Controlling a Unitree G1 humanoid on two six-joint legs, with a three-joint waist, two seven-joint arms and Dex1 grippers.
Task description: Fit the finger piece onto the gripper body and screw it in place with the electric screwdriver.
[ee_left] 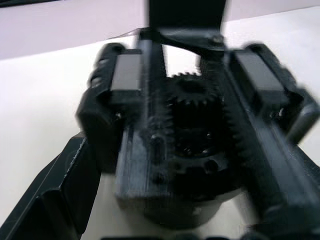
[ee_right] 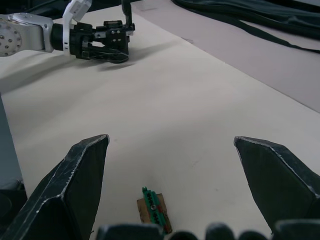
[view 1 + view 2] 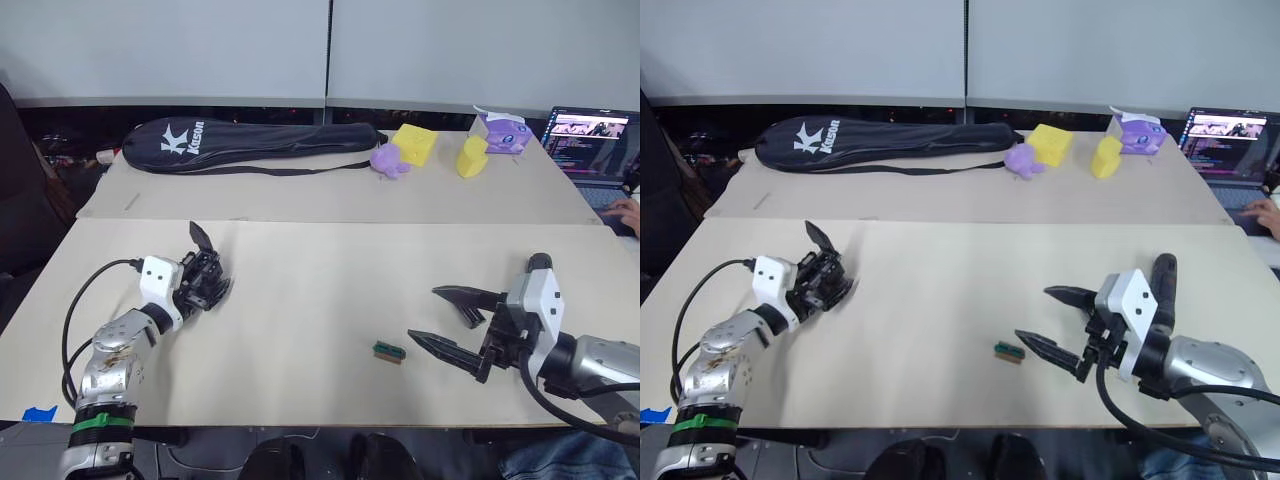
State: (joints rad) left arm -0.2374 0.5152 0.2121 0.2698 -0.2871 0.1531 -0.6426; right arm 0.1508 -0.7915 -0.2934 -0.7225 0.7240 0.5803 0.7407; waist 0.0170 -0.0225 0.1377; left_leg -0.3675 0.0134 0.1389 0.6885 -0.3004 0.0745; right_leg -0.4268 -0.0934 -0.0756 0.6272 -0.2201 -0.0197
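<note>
The main risk I judge from here is the gripper body (image 3: 203,281) shifting or twisting in the left gripper (image 3: 196,278) once a part is pressed onto it — the clamp appears to sit on only part of the block, so a sideways push from the other arm could rotate it and throw the screw hole out of line. A second risk is the right gripper (image 3: 452,320) closing on the wrong item: its two black fingers are spread wide, well above the table (image 3: 320,300) near the front edge toward the right, and the thing lying just ahead of them, slightly toward the lower finger, is a tiny green-and-brown block (image 3: 387,351), not a part the task names. The gripper body is held near the table's left edge, at or just above the surface; the left wrist view shows its gear and toothed rails (image 1: 192,107) close up, with one of the left gripper's fingers (image 1: 47,200) alongside, so that gripper is clamped on it. A slim black blade (image 3: 200,236) stands up from the body's far side — it may be the finger piece, though I cannot be sure. Along the far edge lie a long black racket bag (image 3: 250,145), yellow (image 3: 414,145) and purple toys (image 3: 388,160), and a laptop (image 3: 590,140) at the far right corner.
</note>
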